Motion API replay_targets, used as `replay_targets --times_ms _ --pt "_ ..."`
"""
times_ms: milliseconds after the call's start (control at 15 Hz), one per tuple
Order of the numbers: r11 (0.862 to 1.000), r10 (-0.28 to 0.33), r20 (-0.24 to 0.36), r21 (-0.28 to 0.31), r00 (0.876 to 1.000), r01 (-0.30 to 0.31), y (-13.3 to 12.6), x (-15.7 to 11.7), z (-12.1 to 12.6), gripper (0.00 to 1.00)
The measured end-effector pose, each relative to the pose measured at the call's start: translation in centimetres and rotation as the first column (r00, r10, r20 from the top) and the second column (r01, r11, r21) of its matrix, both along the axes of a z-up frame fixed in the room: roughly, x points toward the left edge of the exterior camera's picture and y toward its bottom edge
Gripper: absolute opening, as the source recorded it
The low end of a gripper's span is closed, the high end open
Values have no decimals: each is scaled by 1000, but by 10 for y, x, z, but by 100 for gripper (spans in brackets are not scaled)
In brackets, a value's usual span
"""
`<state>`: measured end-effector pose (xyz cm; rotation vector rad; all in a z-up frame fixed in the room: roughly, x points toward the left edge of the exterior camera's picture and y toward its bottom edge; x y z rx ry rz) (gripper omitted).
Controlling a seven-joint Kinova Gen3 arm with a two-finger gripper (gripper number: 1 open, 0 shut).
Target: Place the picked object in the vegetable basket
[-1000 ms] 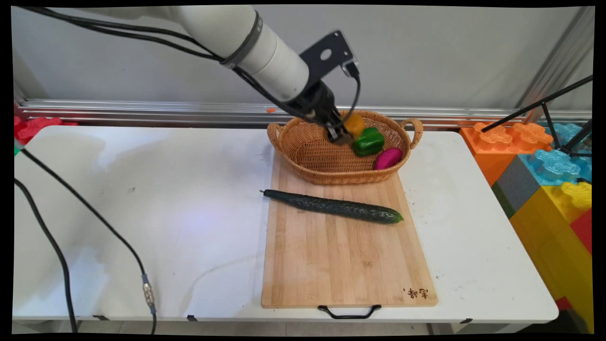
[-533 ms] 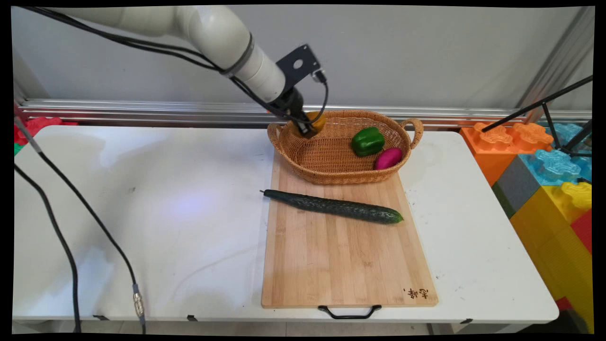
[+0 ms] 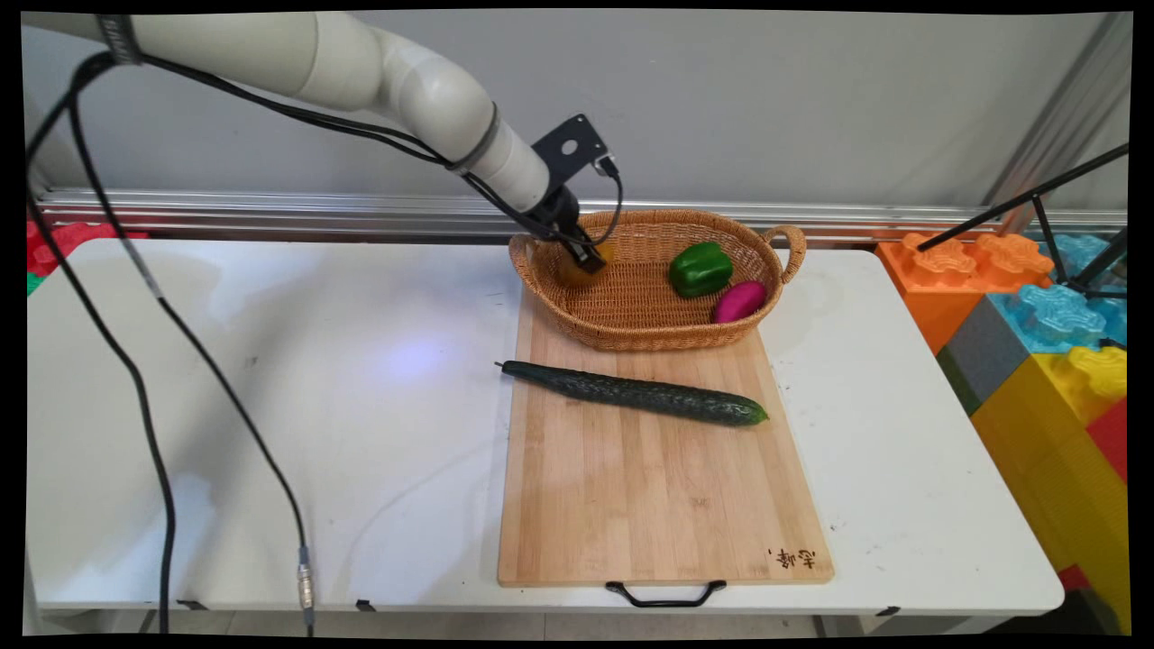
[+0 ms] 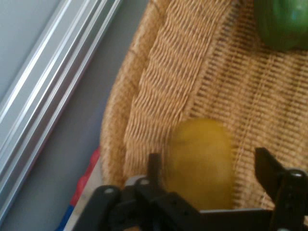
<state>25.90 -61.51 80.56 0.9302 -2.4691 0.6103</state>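
Gripper: fingers spread, released, straddling yellow fruit w/o clear contact. Fruit: in wicker basket, left end. Green pepper, magenta veg: basket's right side.

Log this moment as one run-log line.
pincer: open, astride yellow fruit | place: basket left end | also inside: pepper, purple fruit | board: cucumber

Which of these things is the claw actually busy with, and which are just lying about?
Busy with: the claw, open, either side of the yellow fruit in the wicker basket.

Lying about: green pepper and purple vegetable, also in the basket; cucumber on the cutting board.
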Motion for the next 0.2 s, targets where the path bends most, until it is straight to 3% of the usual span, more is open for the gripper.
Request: replay_targets --times_ms 200 --pt "1000 -18 -25 -1 1000 18 0 -15 1 100"
